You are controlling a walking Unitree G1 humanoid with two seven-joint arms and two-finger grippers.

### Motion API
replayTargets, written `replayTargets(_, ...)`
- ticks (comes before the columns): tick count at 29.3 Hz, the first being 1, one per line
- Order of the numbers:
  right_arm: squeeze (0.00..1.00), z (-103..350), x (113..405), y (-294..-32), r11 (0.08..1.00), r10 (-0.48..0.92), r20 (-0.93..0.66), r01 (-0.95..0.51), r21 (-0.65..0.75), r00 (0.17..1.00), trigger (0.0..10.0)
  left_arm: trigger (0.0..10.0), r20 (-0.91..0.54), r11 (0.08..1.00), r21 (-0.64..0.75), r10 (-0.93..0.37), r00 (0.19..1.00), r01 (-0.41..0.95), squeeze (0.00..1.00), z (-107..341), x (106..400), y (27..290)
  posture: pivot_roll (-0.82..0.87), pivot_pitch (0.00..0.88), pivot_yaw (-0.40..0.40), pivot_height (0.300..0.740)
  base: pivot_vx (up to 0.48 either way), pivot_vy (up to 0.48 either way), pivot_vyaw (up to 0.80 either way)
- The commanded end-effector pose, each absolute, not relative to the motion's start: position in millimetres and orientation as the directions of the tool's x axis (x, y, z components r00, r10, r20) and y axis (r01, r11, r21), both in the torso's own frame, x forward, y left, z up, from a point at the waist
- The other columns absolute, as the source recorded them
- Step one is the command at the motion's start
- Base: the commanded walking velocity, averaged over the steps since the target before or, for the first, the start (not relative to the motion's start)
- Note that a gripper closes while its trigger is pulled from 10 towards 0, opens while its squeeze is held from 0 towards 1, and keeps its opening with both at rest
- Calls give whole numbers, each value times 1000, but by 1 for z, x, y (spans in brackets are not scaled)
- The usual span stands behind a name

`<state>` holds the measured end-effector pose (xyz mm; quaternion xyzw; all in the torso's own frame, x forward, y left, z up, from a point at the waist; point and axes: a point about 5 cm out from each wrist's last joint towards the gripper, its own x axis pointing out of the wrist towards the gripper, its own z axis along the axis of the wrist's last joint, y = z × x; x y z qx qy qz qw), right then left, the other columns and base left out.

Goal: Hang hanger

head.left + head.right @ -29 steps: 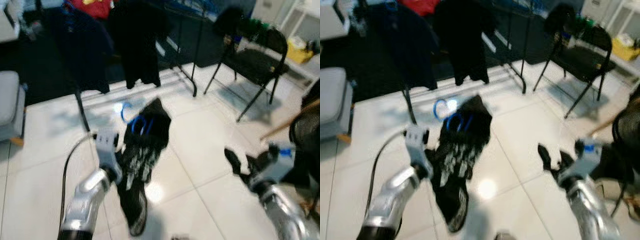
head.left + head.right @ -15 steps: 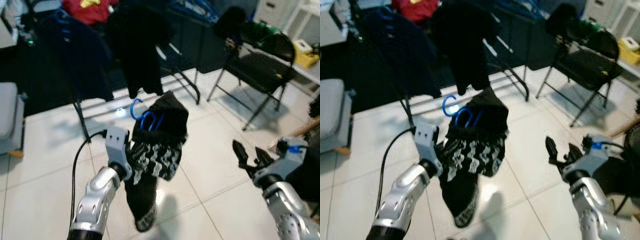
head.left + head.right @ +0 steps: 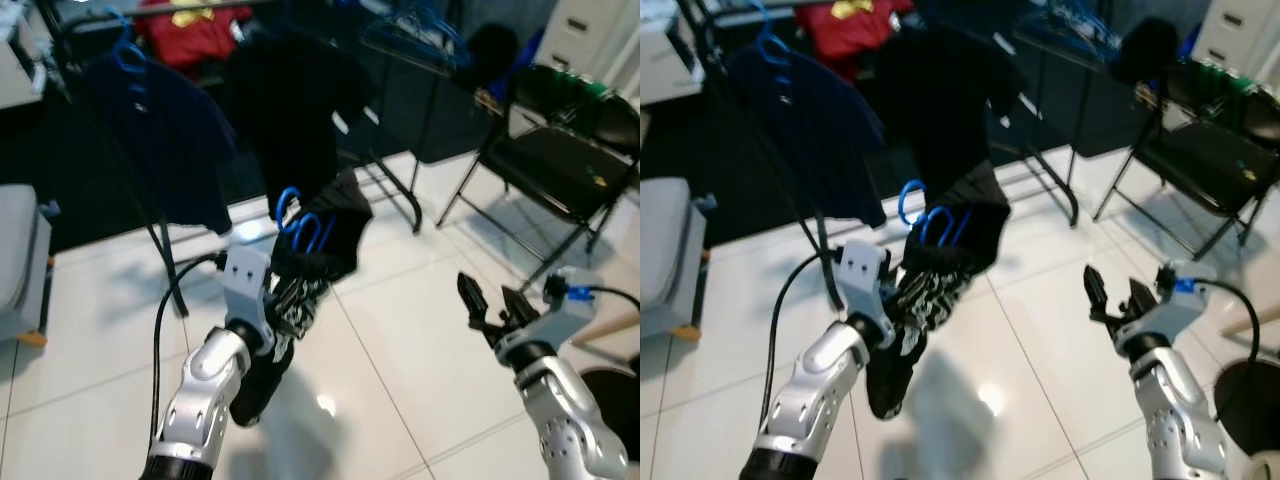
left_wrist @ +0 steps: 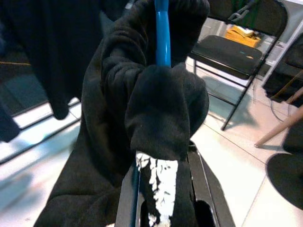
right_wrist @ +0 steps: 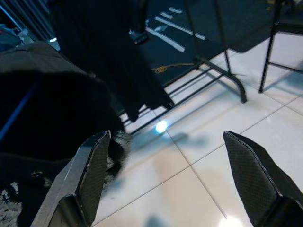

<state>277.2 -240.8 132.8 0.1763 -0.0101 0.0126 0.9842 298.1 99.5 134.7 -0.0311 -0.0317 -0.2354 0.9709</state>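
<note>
Left tool point(image 3: 283, 290) raised at centre-left, clamped on the blue hanger point(image 3: 300, 225) with a black garment point(image 3: 330, 235) draped over it; white-patterned part of the garment hangs down past the wrist toward the floor point(image 3: 400, 360). Left wrist view: blue hanger bar point(image 4: 162, 33) running up out of bunched black cloth between the fingers. Hanger hook up, just near of the clothes rack point(image 3: 160, 230), not on it. Dark navy top point(image 3: 170, 140) on a blue hanger at far left of the rack, black top point(image 3: 290, 110) beside it to the right, red item point(image 3: 190, 25) behind. Right tool point(image 3: 492, 308) out at right over white tile, fingers spread wide, gripping nothing. Black folding chair point(image 3: 560, 160) far right.
</note>
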Motion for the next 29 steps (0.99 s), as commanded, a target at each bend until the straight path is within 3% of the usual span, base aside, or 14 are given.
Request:
replayTargets(1,0,125,273,-243,936,7,0,-7,352,1000,10000,10000,90,881,-14,-469,878,472,0,137,296,97,-100,158,40,740,480,0,0)
replayTargets(29,0,123,276,-242,939,10,11,-13,344,1000,10000,10000,137,869,-44,-484,864,494,0,156,301,60,-107,150,47,740,480,0,0)
